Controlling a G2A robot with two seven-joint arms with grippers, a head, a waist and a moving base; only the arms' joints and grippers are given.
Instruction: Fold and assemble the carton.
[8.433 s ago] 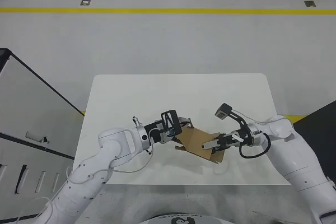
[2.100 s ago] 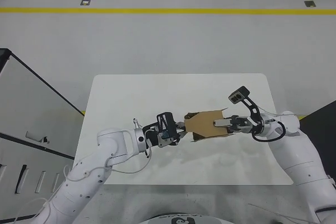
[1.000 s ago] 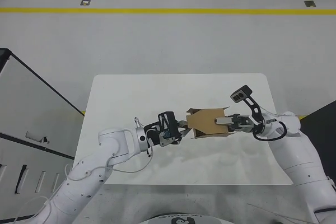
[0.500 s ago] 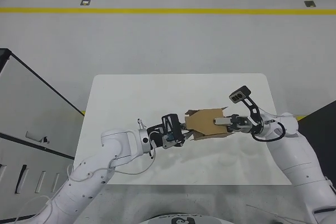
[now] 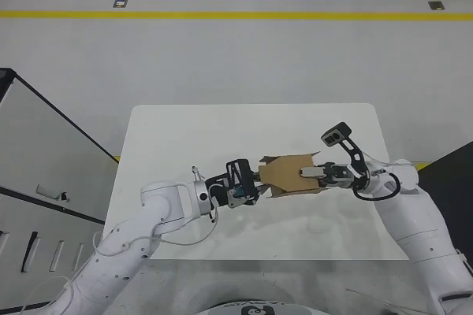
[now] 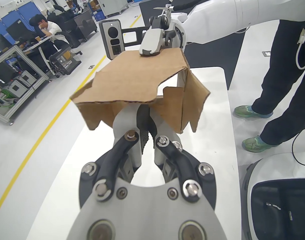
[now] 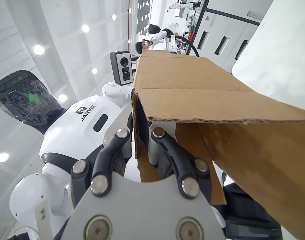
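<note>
The carton [image 5: 288, 173] was held over the table [image 5: 221, 134], long axis left to right, between the arms. The right gripper [image 5: 306, 170] was clamped on its right wall. The left gripper [image 5: 256, 189], fingers [image 6: 125, 123] together, sat at the open left end, nearest the flaps [image 6: 172, 111]. The left wrist view showed those hanging loose, fingertips tucked behind one; from the top, the upper panel covered them

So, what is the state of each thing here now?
carton: partly opened into a tube, held up, end flaps not folded.
right gripper: shut on the carton's wall.
left gripper: shut, tips hidden behind the carton; whether it grips cardboard cannot be told.
</note>
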